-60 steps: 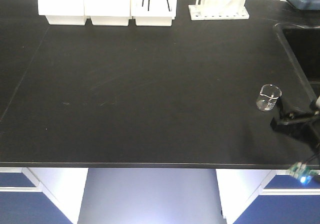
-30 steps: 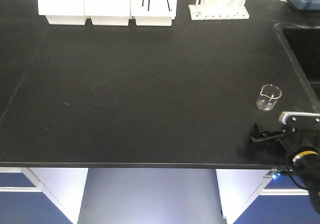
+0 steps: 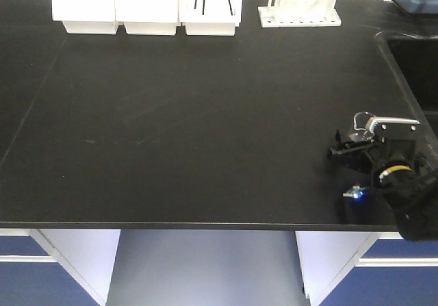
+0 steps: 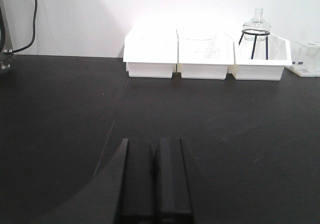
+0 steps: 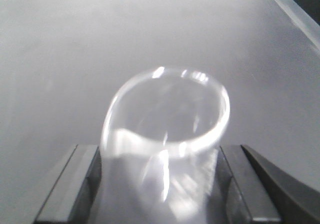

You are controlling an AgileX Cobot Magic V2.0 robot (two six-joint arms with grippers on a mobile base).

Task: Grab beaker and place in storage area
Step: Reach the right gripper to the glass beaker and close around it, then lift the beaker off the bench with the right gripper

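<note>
The small clear glass beaker (image 5: 170, 119) stands upright on the black benchtop (image 3: 205, 128) near its right front corner. In the front view only its rim (image 3: 363, 118) shows above my right gripper (image 3: 356, 140). In the right wrist view my right gripper (image 5: 160, 184) is open, with one finger (image 5: 87, 184) on each side of the beaker's lower body; I cannot tell whether they touch it. My left gripper (image 4: 155, 184) is shut and empty, low over the bench. The storage area is out of view.
Three white bins (image 3: 144, 5) line the back edge, one holding a glass flask on a black stand (image 4: 256, 26). A white rack (image 3: 299, 11) stands to their right. The sink (image 3: 417, 59) lies just right of the beaker. The bench's front edge (image 3: 205, 225) is close.
My right gripper has moved up from the front edge to the beaker and now straddles it, hiding most of it in the front view. The beaker has stayed where it was.
</note>
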